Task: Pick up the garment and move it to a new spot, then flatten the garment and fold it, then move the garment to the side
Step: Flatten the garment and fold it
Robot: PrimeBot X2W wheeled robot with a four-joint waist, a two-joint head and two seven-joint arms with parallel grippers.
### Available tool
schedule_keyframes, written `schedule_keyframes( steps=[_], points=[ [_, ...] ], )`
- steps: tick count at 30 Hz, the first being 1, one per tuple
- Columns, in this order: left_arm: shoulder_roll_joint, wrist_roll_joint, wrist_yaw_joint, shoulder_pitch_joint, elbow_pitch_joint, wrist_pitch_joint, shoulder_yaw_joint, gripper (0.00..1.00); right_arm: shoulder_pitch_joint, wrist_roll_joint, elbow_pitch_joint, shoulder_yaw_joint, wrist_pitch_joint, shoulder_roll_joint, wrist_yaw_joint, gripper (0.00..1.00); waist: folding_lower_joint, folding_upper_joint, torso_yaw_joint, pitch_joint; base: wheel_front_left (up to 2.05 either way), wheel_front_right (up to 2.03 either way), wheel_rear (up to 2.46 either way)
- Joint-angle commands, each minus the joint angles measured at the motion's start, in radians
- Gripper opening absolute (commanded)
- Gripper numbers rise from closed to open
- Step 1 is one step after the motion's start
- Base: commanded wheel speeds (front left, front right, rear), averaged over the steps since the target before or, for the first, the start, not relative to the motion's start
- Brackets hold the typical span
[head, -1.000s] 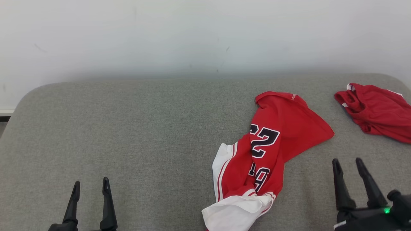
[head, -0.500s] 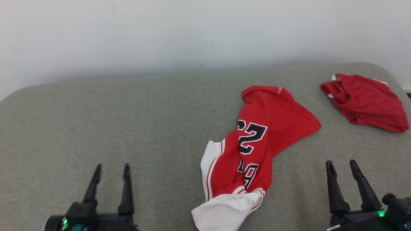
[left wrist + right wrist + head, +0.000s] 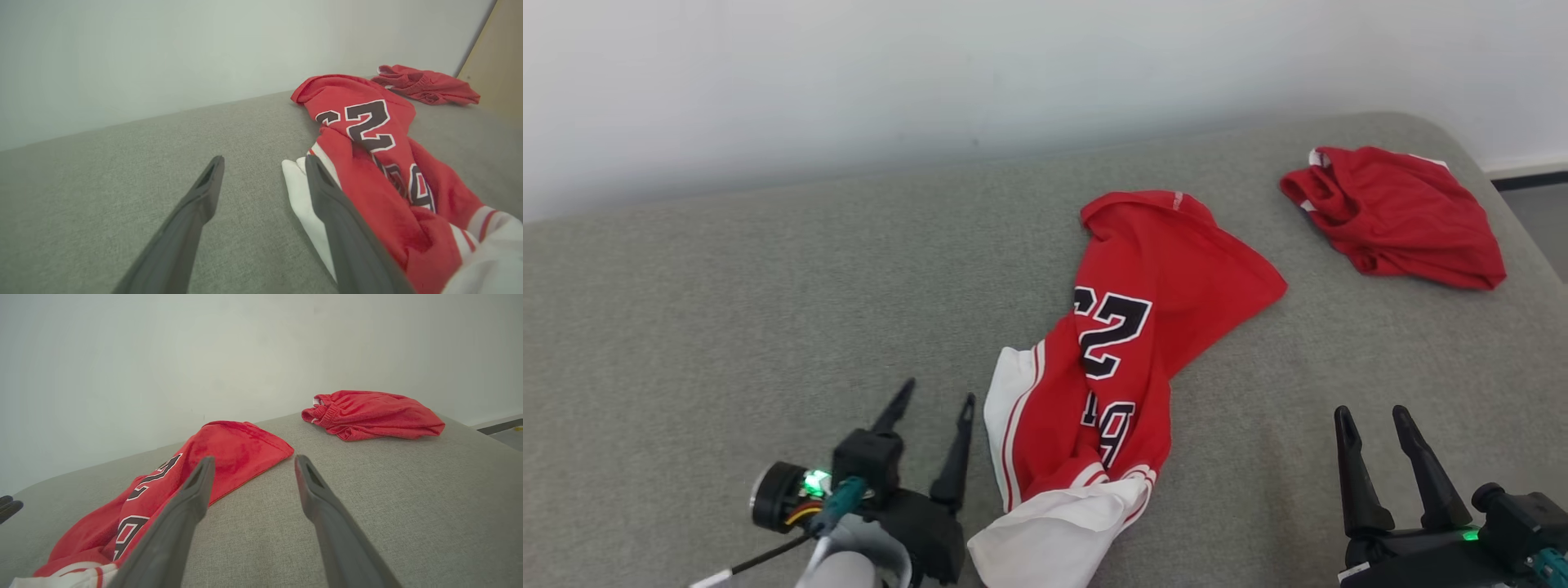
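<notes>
The garment (image 3: 1160, 278) is a crumpled red jersey with black numbers and white trim, lying on the grey padded surface (image 3: 727, 310) right of centre. My left gripper (image 3: 938, 390) stands open just left of its white edge. In the left wrist view the garment (image 3: 367, 163) lies beyond and to the right of the right finger of that gripper (image 3: 264, 160), with nothing between the fingers. My right gripper (image 3: 1370, 410) is open at the lower right, apart from the cloth. In the right wrist view the garment (image 3: 237, 453) lies ahead and to the left of the right gripper (image 3: 254, 458).
A second red garment (image 3: 1396, 212) lies bunched at the far right corner of the surface, also seen as the red bundle (image 3: 372, 414) in the right wrist view. A pale wall (image 3: 931, 65) runs behind. The surface's rounded right edge (image 3: 1515, 237) drops to the floor.
The whole picture has slid left, so the camera has turned. My left gripper has moved right and forward, up to the garment's white edge. Right gripper keeps its place, open.
</notes>
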Motion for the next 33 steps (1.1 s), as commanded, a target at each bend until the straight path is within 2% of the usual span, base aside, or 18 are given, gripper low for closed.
schedule_keyframes(
  steps=[1, 6, 18, 19, 20, 21, 22, 28, 33],
  points=[
    [0.003, -0.008, -0.005, -0.018, 0.034, 0.018, -0.025, 1.00, -0.011, 0.004, 0.007, 0.003, -0.009, 0.003, -0.003, 1.00, -0.0001, 0.0000, -0.026, 0.019, 0.00, 0.00, 0.00],
    [0.017, -0.038, -0.006, -0.049, 0.129, 0.078, -0.125, 1.00, -0.019, 0.012, 0.031, 0.003, -0.021, -0.001, -0.003, 1.00, -0.0001, 0.0000, -0.049, 0.028, 0.00, 0.00, 0.00],
    [0.053, -0.161, -0.005, -0.071, 0.200, 0.241, -0.333, 1.00, -0.033, 0.011, 0.057, 0.015, -0.028, 0.000, -0.003, 1.00, -0.0001, 0.0000, -0.058, 0.025, 0.00, 0.00, 0.00],
    [0.052, -0.171, -0.005, -0.072, 0.204, 0.243, -0.343, 0.76, -0.033, 0.011, 0.057, 0.016, -0.028, -0.001, -0.003, 1.00, -0.0001, 0.0000, -0.058, 0.024, 0.00, 0.00, 0.00],
    [0.051, -0.181, -0.005, -0.074, 0.210, 0.245, -0.351, 0.40, -0.033, 0.010, 0.058, 0.016, -0.027, -0.002, -0.003, 1.00, -0.0001, 0.0000, -0.058, 0.022, 0.00, 0.00, 0.00],
    [0.049, -0.191, -0.005, -0.078, 0.218, 0.246, -0.355, 0.25, -0.033, 0.010, 0.058, 0.016, -0.026, -0.003, -0.003, 1.00, -0.0001, 0.0000, -0.057, 0.020, 0.00, 0.00, 0.00],
    [0.049, -0.194, -0.005, -0.081, 0.226, 0.247, -0.361, 0.00, -0.034, 0.010, 0.058, 0.019, -0.025, -0.004, -0.003, 1.00, -0.0001, 0.0000, -0.056, 0.019, 0.00, 0.00, 0.00],
    [0.047, -0.205, 0.004, -0.106, 0.240, 0.174, -0.352, 0.00, -0.030, 0.013, 0.053, 0.019, -0.024, -0.013, -0.003, 1.00, -0.0001, 0.0000, -0.036, 0.010, 0.00, 0.00, 0.00],
    [0.096, -0.211, 0.040, -0.142, 0.204, 0.106, -0.303, 0.00, -0.023, 0.013, 0.049, 0.013, -0.026, -0.015, -0.003, 1.00, -0.0001, 0.0000, -0.006, 0.001, 0.00, 0.00, 0.00]
  ],
)
